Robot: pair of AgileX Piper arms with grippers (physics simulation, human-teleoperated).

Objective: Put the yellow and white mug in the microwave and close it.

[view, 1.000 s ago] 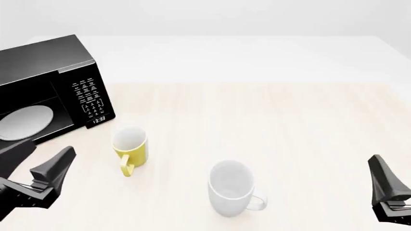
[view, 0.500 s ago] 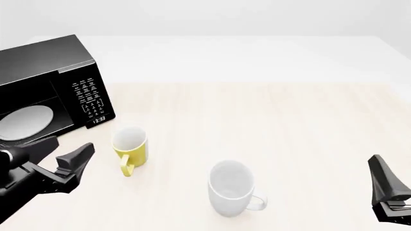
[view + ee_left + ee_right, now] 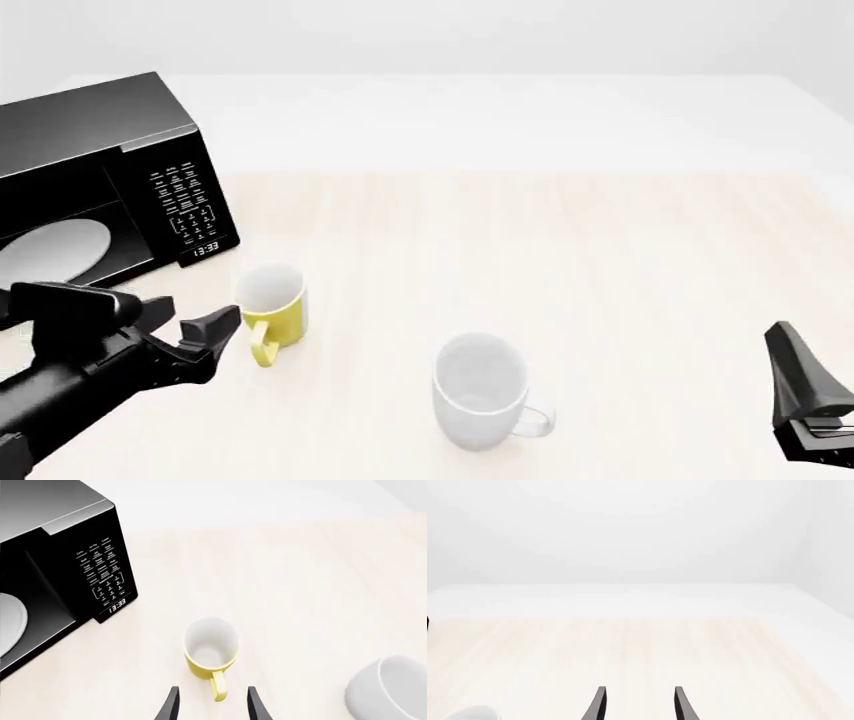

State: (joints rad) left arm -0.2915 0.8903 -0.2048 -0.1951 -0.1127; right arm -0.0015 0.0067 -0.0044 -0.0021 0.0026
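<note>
While the left gripper point(image 3: 187, 325) sits just short of the yellow and white mug point(image 3: 272, 300), its fingers are spread apart, the handle between them in the wrist view. That mug stands upright near the microwave point(image 3: 100, 185), whose door is open. The right gripper point(image 3: 637, 705) hangs parted, well apart from the white mug point(image 3: 483, 390).

The microwave point(image 3: 100, 190) carries the only readable sign: a small digital clock point(image 3: 117, 606) at the near bottom corner of its control panel, showing 13:33 in white digits. The white keypad markings point(image 3: 103, 572) above it are too small to read.
</note>
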